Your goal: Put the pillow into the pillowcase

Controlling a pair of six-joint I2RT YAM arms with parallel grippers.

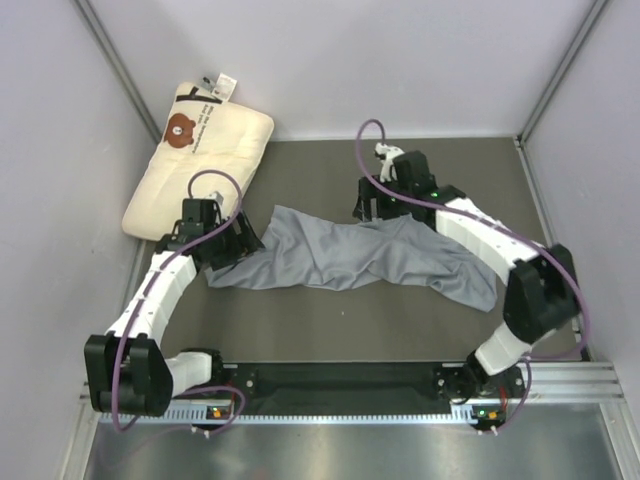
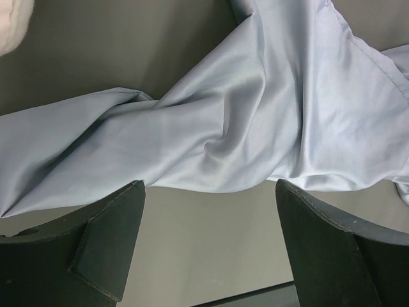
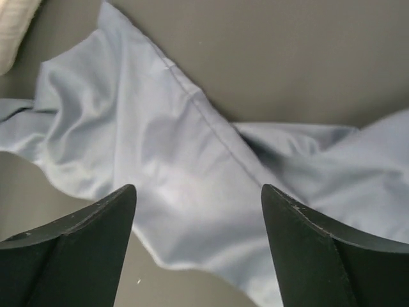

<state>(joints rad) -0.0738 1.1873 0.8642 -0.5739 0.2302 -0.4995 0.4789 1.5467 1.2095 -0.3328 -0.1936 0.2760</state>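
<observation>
The cream pillow [image 1: 200, 160] with its bear print lies at the back left corner, propped against the wall. The grey-blue pillowcase [image 1: 350, 255] lies crumpled in a wrinkled band across the middle of the mat. My left gripper [image 1: 237, 243] hovers over the pillowcase's left end, and in the left wrist view it [image 2: 209, 185] is open over bare mat just short of the pillowcase [image 2: 255, 115]. My right gripper [image 1: 378, 207] is at the cloth's back edge. It [image 3: 198, 188] is open above the pillowcase [image 3: 160, 147], holding nothing. A pillow corner [image 3: 14, 29] shows at the upper left.
Pale walls [image 1: 60, 120] close in the left, back and right sides of the dark mat [image 1: 330, 170]. A black rail [image 1: 340, 380] with the arm bases runs along the near edge. Purple cables loop over both arms.
</observation>
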